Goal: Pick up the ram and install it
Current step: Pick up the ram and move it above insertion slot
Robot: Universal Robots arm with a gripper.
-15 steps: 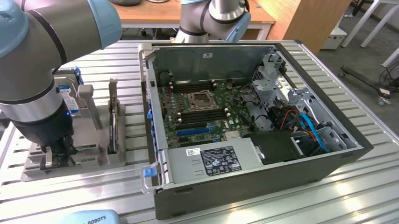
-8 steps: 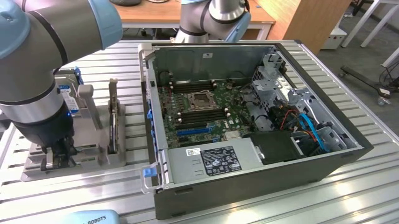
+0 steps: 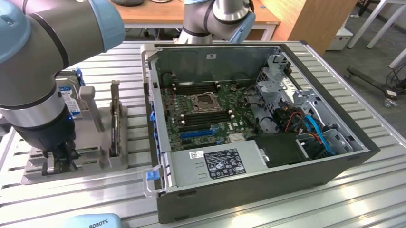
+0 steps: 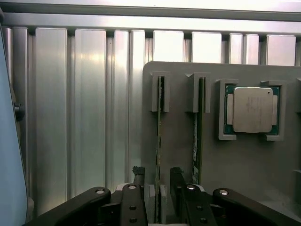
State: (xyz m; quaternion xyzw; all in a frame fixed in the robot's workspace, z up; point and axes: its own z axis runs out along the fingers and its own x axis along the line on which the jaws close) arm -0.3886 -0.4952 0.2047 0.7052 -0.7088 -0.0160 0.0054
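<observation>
Squarely inside spread tool [image 4: 157,172]: ram [image 4: 159,132] standing on edge.

Robotics lab: open PC case [image 3: 254,190], aluminium-profile table [image 3: 374,190].

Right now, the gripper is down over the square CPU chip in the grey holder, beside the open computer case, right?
No. The gripper is down over a ram stick standing on edge in the grey holder, as the wrist view shows, beside the open computer case; the CPU chip sits apart.
</observation>
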